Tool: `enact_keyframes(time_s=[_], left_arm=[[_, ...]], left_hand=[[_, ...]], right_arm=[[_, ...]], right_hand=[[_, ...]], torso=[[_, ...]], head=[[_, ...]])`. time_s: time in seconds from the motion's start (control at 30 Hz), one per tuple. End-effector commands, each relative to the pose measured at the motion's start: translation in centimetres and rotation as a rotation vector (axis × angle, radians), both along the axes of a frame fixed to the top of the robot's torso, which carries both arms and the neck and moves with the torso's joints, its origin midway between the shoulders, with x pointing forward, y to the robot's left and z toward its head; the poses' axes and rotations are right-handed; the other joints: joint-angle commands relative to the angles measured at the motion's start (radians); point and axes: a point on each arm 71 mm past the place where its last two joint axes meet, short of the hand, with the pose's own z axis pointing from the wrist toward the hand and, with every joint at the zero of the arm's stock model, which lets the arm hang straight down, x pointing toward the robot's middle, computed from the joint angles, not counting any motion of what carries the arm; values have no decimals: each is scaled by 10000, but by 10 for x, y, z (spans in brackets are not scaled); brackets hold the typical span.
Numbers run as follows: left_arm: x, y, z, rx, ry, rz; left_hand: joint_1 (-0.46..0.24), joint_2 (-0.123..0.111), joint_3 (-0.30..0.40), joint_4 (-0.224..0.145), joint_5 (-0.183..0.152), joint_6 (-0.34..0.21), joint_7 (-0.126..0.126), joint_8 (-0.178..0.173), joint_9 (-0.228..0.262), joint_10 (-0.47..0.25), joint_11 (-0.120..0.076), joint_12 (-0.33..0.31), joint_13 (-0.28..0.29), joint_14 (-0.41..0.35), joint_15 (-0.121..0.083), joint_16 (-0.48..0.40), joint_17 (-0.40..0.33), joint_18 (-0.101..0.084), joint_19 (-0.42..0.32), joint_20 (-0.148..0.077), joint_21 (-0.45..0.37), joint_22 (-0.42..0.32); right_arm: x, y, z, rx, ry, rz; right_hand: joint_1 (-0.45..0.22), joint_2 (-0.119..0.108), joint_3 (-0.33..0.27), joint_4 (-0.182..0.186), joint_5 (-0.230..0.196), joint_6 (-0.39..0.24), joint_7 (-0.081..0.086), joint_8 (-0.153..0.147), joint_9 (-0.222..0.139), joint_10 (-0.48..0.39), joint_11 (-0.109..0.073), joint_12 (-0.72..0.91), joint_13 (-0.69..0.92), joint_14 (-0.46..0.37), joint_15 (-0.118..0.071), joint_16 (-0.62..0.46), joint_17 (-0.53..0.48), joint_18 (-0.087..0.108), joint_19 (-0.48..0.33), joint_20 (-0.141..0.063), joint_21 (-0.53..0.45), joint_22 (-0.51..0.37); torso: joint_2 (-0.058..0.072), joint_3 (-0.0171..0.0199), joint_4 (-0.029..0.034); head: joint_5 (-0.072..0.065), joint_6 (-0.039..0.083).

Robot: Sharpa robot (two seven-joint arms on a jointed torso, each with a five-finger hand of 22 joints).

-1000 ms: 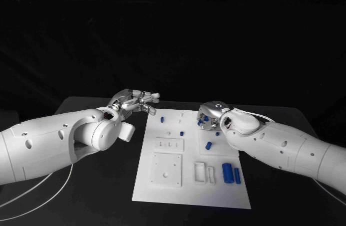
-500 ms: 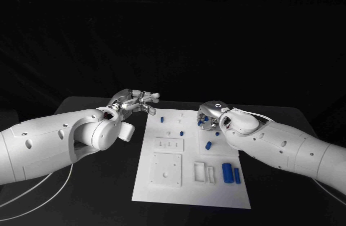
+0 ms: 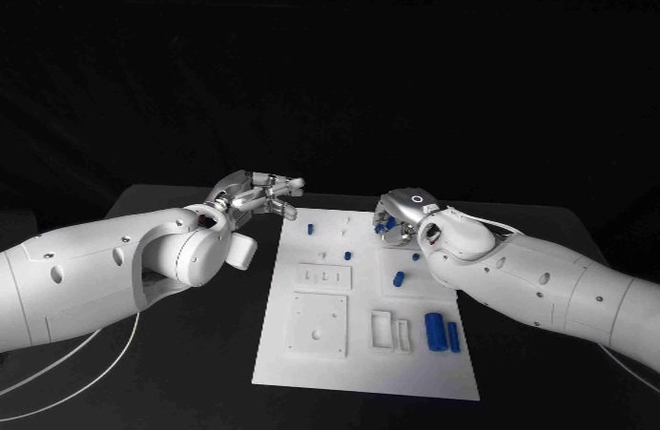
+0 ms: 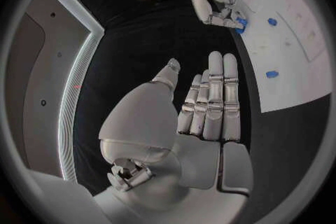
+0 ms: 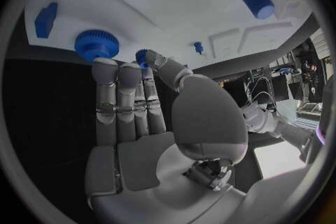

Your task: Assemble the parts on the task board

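We're reaching w/ right hand (image 5: 150, 117) at far right corner of white board (image 3: 360, 354), fingers closed, prob. gripping a blue gear. Left hand (image 4: 189, 123) is hovering off board's far left corner, spread, holding nothing.

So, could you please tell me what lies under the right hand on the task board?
In the right wrist view, the right hand reaches over the task board, its fingertips at a large blue gear and a smaller blue part. It most likely grips one of them.
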Motion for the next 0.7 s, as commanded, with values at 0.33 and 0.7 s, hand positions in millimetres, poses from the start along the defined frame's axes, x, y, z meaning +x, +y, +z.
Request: enact_keyframes(time_s=[0.33, 0.7], left_arm=[[0, -3, 2, -132, -35, -129], [-1, -9, 2, -177, -33, -275]], left_hand=[[-46, -51, 44, 43, 28, -102, 3, -2, 13, -57, 10, 10, 14, -73, -3, 61, 2, 11, -73, 4, 33, -17], [-46, -51, 44, 43, 28, -102, 3, -2, 13, -57, 10, 10, 14, -73, -3, 61, 2, 11, -73, 4, 33, -17]], right_arm=[[0, 13, 15, 702, -929, -71], [3, 27, 18, 1021, -1205, 40]], right_hand=[[-16, 42, 111, 25, 24, 71, -12, 14, -18, 366, -284, 33, 187, 44, -50, -93, 46, 73, 108, -71, -78, 200], [-13, 32, 123, 32, 46, 72, -12, 13, -22, 358, -280, 31, 177, 46, -50, -110, 49, 76, 116, -71, -139, 255]], torso=[[38, -14, 15], [110, -51, 115]], head=[[-7, 72], [-52, 102]])
